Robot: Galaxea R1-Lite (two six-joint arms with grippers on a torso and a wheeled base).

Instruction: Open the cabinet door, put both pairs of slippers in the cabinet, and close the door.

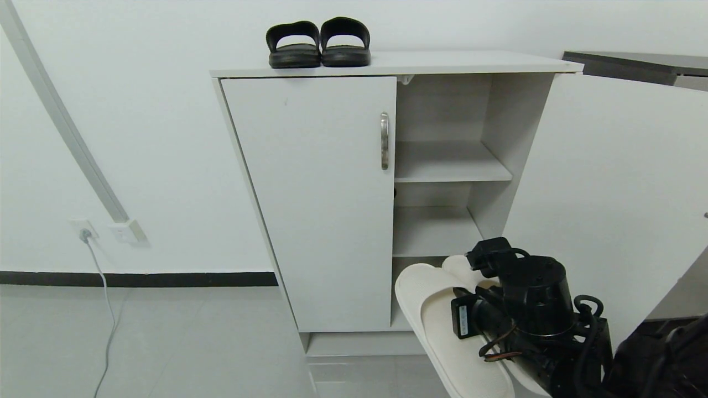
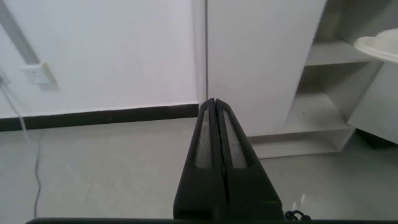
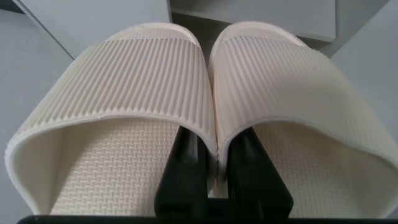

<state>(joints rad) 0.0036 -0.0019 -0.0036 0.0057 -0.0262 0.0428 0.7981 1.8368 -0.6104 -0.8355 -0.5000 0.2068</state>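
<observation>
Currently held: white slippers, one pair; light, soft ribbed foam, likely bendy. My right pincer is clamped on their touching inner strap edges, low before the open cabinet. Black slippers sit on top.

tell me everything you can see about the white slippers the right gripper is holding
The white slippers are a cream pair of slides that look like soft foam, with ribbed straps and finely textured footbeds. They sit side by side, touching. The right gripper is shut on their two inner strap edges, one finger inside each slipper. Held off the floor, toes toward the cabinet, they are in front of its open lower compartment.
</observation>
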